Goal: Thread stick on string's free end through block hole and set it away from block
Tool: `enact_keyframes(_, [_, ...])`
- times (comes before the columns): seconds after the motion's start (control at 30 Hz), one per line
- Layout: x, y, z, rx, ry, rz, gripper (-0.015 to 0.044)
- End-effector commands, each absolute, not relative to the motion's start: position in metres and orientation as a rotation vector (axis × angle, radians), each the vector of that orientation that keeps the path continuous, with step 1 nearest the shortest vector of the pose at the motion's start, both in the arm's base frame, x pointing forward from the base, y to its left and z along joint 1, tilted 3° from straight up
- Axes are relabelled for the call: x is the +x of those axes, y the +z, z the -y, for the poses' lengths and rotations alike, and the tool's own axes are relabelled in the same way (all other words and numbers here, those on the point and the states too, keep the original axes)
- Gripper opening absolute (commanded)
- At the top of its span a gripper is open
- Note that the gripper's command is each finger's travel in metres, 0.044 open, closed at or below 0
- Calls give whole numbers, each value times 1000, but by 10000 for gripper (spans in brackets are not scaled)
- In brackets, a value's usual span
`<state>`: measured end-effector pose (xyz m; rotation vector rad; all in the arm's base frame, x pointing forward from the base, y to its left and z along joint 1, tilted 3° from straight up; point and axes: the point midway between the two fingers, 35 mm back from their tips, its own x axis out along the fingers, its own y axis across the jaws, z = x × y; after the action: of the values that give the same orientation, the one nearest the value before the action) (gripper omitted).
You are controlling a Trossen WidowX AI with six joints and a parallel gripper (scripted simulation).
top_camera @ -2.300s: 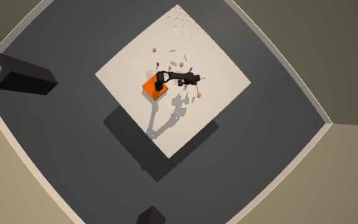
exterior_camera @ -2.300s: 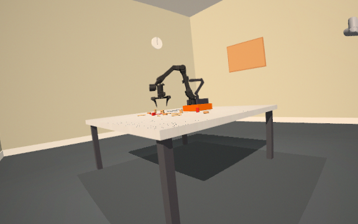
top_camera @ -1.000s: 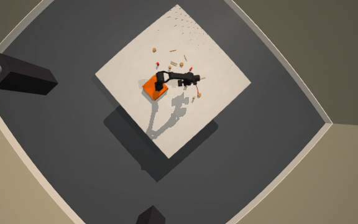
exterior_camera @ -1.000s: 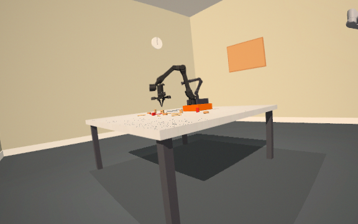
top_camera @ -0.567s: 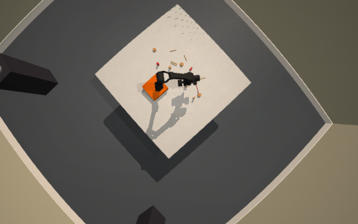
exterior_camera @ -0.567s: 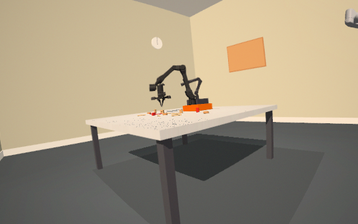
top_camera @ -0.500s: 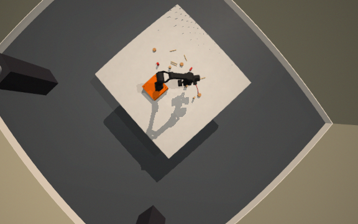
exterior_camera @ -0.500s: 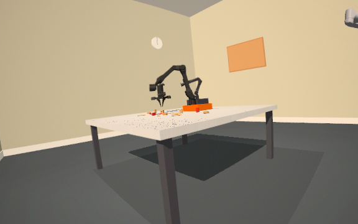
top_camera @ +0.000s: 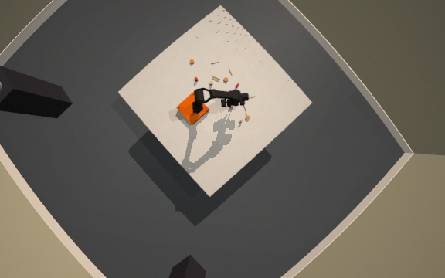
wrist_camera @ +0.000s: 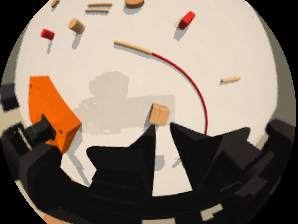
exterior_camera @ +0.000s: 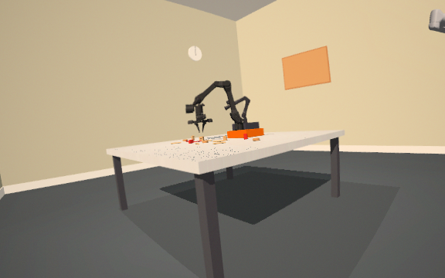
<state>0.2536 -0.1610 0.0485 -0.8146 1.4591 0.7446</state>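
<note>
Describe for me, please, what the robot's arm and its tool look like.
The arm is matte black, with slim links and chunky, blocky joints. Its tool is black too, with two wedge-shaped fingers tapering to points. No markings or cables can be made out on either.

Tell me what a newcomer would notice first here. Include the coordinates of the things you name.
The bright orange base (top_camera: 185,106) (exterior_camera: 237,134) (wrist_camera: 45,100) stands out first, on the pale table, with the black arm (top_camera: 222,94) (exterior_camera: 228,98) rising from it. Next comes the red string (wrist_camera: 192,82), curving across the wrist view from a thin stick (wrist_camera: 132,47). On the wall behind hangs an orange panel (exterior_camera: 307,68).
</note>
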Motion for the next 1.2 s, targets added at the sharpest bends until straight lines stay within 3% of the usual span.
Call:
enact_keyframes(0.0, [254, 48, 161, -815, 745, -1459, 2])
enact_keyframes(0.47, [254, 48, 161, -815, 745, -1459, 0])
enact_keyframes(0.77, [307, 45, 67, -1530, 1488, -1028, 236])
enact_keyframes(1.03, [310, 44, 58, -1590, 1550, -974, 440])
enact_keyframes(1.13, [310, 44, 58, -1590, 1550, -974, 440])
enact_keyframes(1.17, [310, 44, 58, -1590, 1550, -974, 414])
